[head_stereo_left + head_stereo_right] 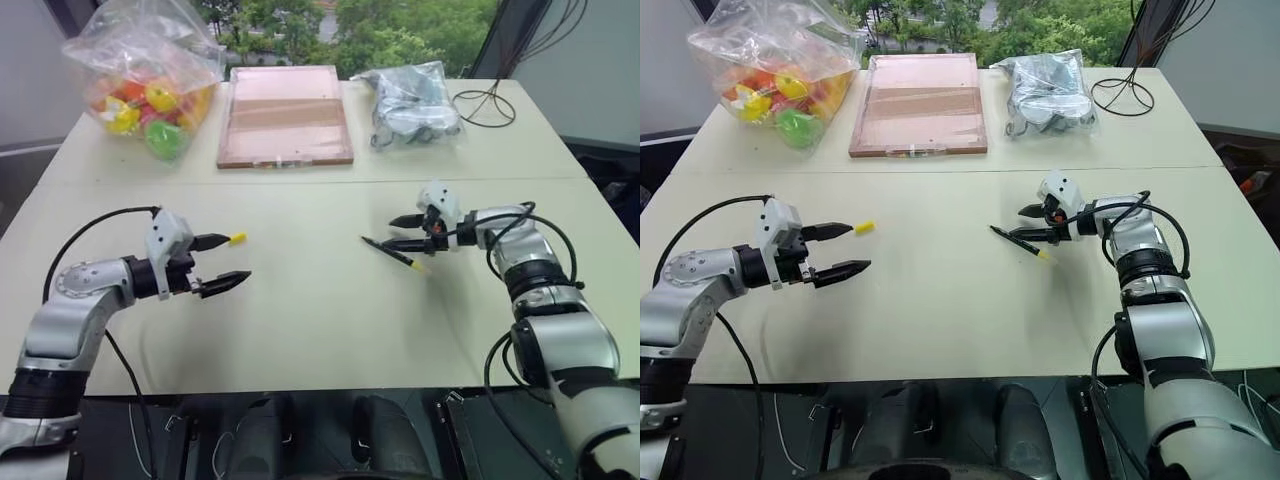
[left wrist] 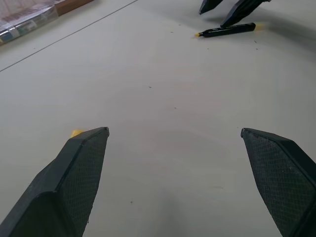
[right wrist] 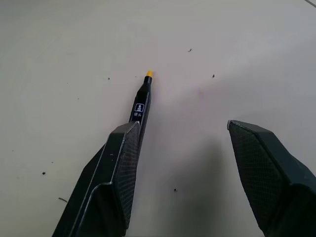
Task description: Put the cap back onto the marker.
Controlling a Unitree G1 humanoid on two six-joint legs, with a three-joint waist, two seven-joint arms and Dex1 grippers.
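Between the right gripper's (image 1: 405, 231) two black fingers, which stand apart and hold nothing, the white table (image 1: 320, 320) shows bare; the marker (image 1: 390, 251) lies flat just outside them, alongside one finger in the right wrist view, its yellow tip pointing away from the wrist. Whether that finger touches the barrel I cannot tell. From the head camera the marker runs from about ten o'clock to four o'clock just beneath the fingertips.

Well apart, at nine o'clock from the marker, the left gripper (image 1: 233, 262) is spread wide and empty, and the cap (image 1: 237, 238) lies on the table just at the tip of its upper finger.

Both parts look light, stiff and smooth. The thin round marker will likely roll or skid if nudged from one side, so the fingers should straddle it and close across the black barrel near its middle, leaving the end free for capping. The tiny cap is easily flicked away; pinch its sides squarely, open end outward.
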